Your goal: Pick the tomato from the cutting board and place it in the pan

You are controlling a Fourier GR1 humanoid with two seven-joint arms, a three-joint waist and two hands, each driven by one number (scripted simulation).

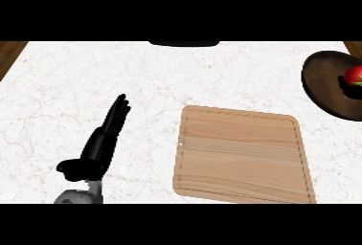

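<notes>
A kitchen, clearly: a white marbled counter (84, 76) fills the view, a wooden cutting board (244, 155) lies flat on it, and at the right edge sits a dark pan (322, 95) with a red tomato (356, 74) showing against it. Brown wood trim (8, 52) shows at the counter's 2 far corners.

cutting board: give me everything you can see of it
The cutting board is a light wooden rectangle with rounded corners, a thin groove running just inside its edge and grain lines across it. It lies flat on the white marble counter, right of centre. Nothing rests on it. The left hand lies on the counter to its left, apart from it.
</notes>
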